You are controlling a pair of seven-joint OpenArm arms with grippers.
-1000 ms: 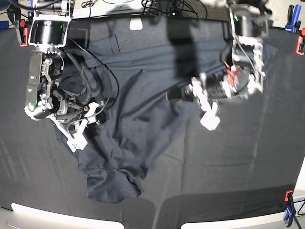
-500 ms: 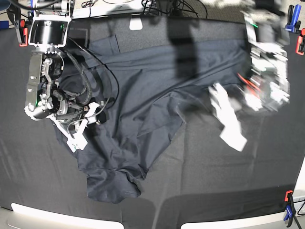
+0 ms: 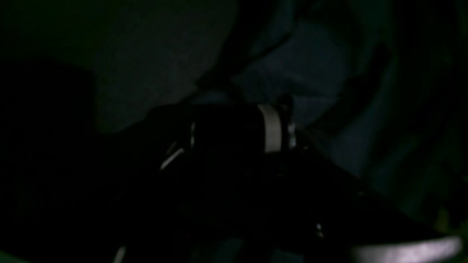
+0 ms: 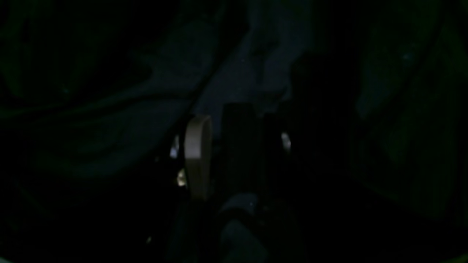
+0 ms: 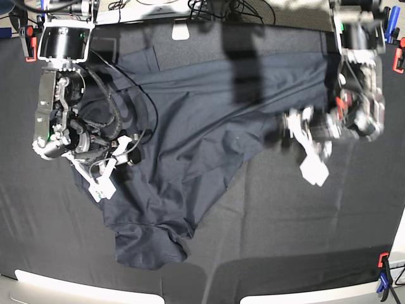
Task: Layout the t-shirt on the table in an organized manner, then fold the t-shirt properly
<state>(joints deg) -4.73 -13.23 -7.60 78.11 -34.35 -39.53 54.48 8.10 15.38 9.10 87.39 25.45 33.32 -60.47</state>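
The dark navy t-shirt [image 5: 190,126] lies spread and wrinkled across the black table [image 5: 304,228], with one bunched end near the front [image 5: 149,247]. My left gripper [image 5: 305,145] hovers at the shirt's right edge, its white fingers [image 5: 314,170] spread, open and holding nothing. My right gripper [image 5: 112,164] hovers over the shirt's left edge, jaws apart. Both wrist views are very dark. The left wrist view shows dim cloth [image 3: 299,73] beyond a pale finger [image 3: 271,128]. In the right wrist view there are folds of shirt [image 4: 248,73] past a pale finger [image 4: 197,157].
Red clamps [image 5: 29,47] [image 5: 398,60] and a blue clamp [image 5: 387,25] grip the table's far corners; another clamp [image 5: 383,275] sits at the front right. A white piece [image 5: 180,31] and cables [image 5: 221,9] lie along the back edge.
My left gripper let go of the shirt fold it was pulling, swung right and opened, then came back near the shirt's right edge. The cloth settled flatter. The right arm has not moved.
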